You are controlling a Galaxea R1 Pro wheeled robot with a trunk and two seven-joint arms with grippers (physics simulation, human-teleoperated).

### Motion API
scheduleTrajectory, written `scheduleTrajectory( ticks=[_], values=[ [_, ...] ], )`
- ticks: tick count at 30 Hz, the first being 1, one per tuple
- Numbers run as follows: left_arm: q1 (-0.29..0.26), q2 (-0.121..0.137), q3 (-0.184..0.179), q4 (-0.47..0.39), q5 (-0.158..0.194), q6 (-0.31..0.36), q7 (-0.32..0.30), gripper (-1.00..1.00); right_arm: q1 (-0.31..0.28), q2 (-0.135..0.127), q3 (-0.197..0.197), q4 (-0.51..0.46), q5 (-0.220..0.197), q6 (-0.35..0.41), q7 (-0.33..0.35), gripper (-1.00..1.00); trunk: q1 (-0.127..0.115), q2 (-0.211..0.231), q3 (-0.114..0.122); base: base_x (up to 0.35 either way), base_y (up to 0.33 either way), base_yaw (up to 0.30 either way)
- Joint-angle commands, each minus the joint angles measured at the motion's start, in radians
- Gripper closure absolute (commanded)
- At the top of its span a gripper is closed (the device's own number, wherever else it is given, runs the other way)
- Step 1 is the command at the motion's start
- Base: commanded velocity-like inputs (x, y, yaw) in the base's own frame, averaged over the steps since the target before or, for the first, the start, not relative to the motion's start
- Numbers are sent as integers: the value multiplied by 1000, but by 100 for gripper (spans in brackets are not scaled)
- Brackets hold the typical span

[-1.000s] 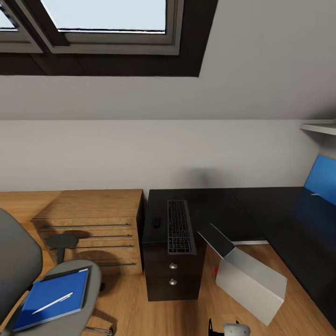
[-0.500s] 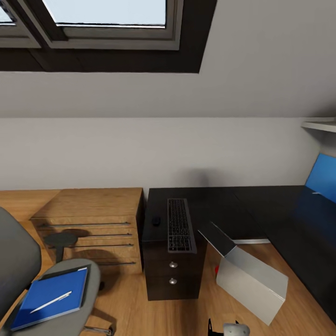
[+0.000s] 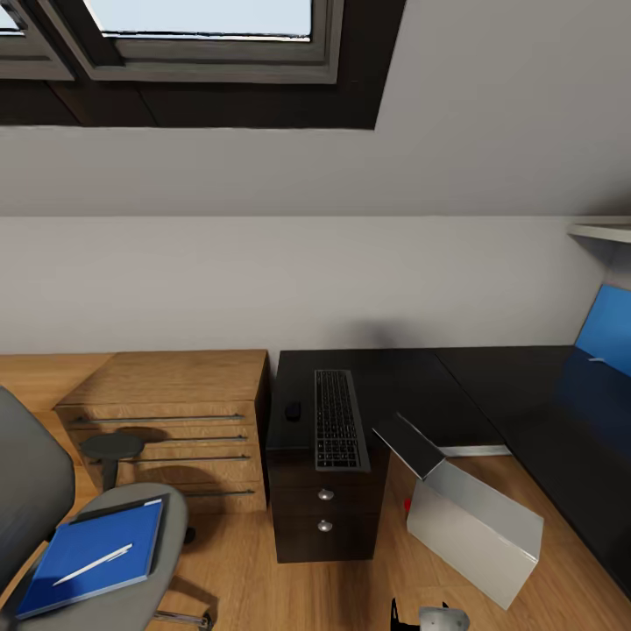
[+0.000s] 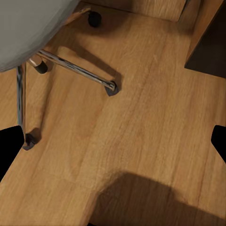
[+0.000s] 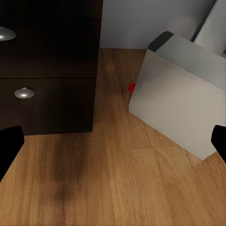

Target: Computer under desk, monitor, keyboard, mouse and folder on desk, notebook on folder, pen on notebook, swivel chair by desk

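Standing back from the workspace, both arms low, nothing in hand. Left pincer [image 4: 113,141]: tips at the two edges of the left wrist view, wide apart, bare wooden floor [image 4: 141,122] between them, so open and empty. Right pincer [image 5: 113,141]: same, tips spread, nothing held. The long black keyboard [image 3: 337,419] lies on the dark L-shaped tabletop [image 3: 421,386], short edge toward me, with the small black mouse [image 3: 293,411] just beside it at its 9 o'clock; both read as already placed. The silver-grey computer tower [image 3: 469,517] sits tilted on the floor at 4 o'clock of the keyboard, beside the dark drawer unit [image 3: 324,517] and partly under the tabletop edge. I cannot pick out the monitor with certainty. The grey swivel chair [image 3: 131,605] stands at 8 o'clock, well apart from the tabletop, and carries the stack: dark folder [image 3: 96,514] beneath, blue notebook [image 3: 88,552] on it, white pen [image 3: 92,565] on top. Judgement: the stack is on the seat awaiting transfer, so the chair is my next approach, left arm being nearer, its base [image 4: 80,70] in the left wrist view.
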Motion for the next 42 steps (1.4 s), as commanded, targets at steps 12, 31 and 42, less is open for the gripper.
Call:
scheduleTrajectory(
  ticks=[12,31,42],
  values=[
    [-1,1,-9,1,7,-3,7,-100,-1,0,4,1,8,1,-11,-100,46,-85,-39,0,0,0],
    [-1,1,-9,1,7,0,7,-100,-1,0,4,1,8,1,-10,-100,119,-218,-98,-113,9,0],
    [-1,1,-9,1,7,0,7,-100,0,0,4,1,8,1,-11,-100,161,-295,-133,-76,13,0]
  ],
)
